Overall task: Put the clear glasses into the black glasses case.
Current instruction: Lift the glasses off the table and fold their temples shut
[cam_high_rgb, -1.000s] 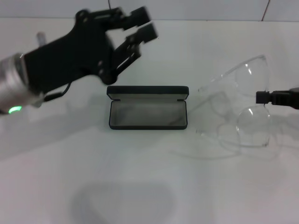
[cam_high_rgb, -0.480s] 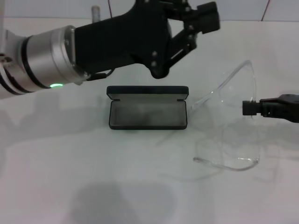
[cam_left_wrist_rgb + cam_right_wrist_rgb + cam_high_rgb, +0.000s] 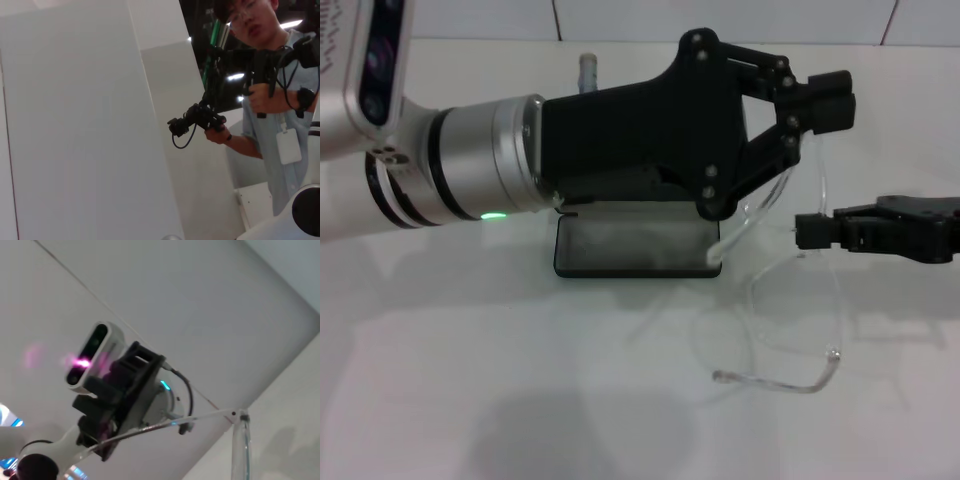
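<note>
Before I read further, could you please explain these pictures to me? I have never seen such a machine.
It is a robot with two arms, each ending in a grasping tool. The large picture looks down from its head onto a white table. There lies an open black glasses case. The right tool holds the clear glasses above the table, beside the case. The left tool reaches across over the case, near the glasses. The other two pictures come from cameras on the wrists: one shows a wall and a person, the other the glasses' arm from below.

Robot lab or test room: bare white table (image 3: 470,400), white wall panels (image 3: 75,125), person (image 3: 270,100) holding handheld controllers (image 3: 197,120).
</note>
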Controlling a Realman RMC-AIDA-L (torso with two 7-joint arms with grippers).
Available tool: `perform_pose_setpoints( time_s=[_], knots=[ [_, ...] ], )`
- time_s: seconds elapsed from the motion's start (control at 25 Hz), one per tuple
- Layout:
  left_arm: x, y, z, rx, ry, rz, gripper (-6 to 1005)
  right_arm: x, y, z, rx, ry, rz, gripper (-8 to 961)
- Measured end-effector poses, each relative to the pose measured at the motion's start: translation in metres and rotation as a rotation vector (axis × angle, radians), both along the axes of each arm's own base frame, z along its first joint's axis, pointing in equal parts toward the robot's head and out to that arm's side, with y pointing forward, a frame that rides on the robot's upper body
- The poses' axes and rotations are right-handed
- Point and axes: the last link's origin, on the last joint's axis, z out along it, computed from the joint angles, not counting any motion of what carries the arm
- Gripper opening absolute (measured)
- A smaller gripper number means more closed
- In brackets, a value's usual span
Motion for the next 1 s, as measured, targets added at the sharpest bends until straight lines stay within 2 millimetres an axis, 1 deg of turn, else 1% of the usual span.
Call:
perform_pose_setpoints(
  time_s=[0.48, 1.0],
  knots=[
    [-0.010, -0.005, -0.012, -0.036, 0.012, 0.036, 68, -0.014, 0.005, -0.003, -0.017, 0.053, 0.020, 56],
    [-0.022, -0.006, -0.018, -0.036, 0.021, 0.084, 68, -0.018, 0.005, 0.001, -0.003, 0.122, 0.018, 56]
  ],
)
